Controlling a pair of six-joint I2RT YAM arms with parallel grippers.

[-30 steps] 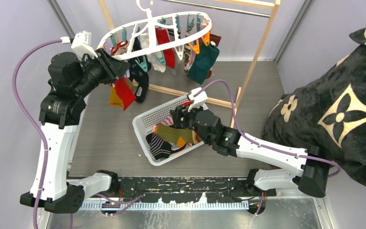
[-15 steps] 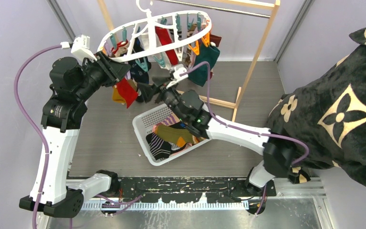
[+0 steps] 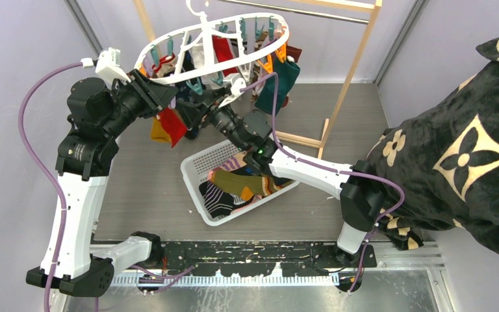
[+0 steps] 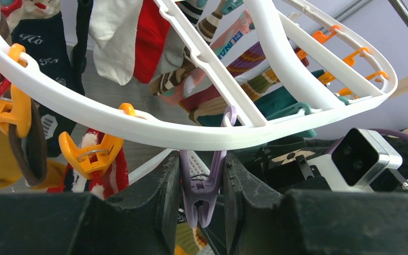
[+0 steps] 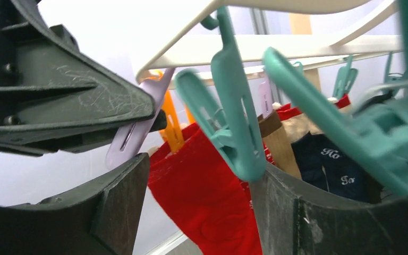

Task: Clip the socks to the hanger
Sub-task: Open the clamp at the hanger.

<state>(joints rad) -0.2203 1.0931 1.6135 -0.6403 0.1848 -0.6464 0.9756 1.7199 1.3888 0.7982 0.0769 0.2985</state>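
The left gripper (image 4: 201, 176) is clamped on a purple peg (image 4: 202, 204) that hangs from the near rim of the hanger (image 4: 138, 125), at 6 o'clock in the left wrist view. One finger presses each side of the peg. In the top view the hanger hangs at 12 o'clock. Many socks are already clipped round it, among them a red sock (image 3: 170, 125) at its 8 o'clock.

The right gripper (image 5: 202, 175) is just beside the left one under the ring, its fingers well apart. The red sock and a teal peg (image 5: 234, 122) show between them, and I can see no sock gripped. More socks (image 3: 237, 182) lie in the basket (image 3: 195, 168), at 6 o'clock from the hanger.

The step looks like bringing the empty right gripper in to grip at the pegs under the ring:
- The left should keep hold of the purple peg, without dragging the ring, which can likely swing.
- The right should come up from 6 o'clock and grip at the pegs.
- The right should steer clear of the hung red sock.
- Only then should the left let go.

A navy sock (image 5: 329, 164) bears pale script that reads "Ho" and "So". A striped sock (image 4: 231, 45) carries letters beginning "SUN", and the rest is unclear.
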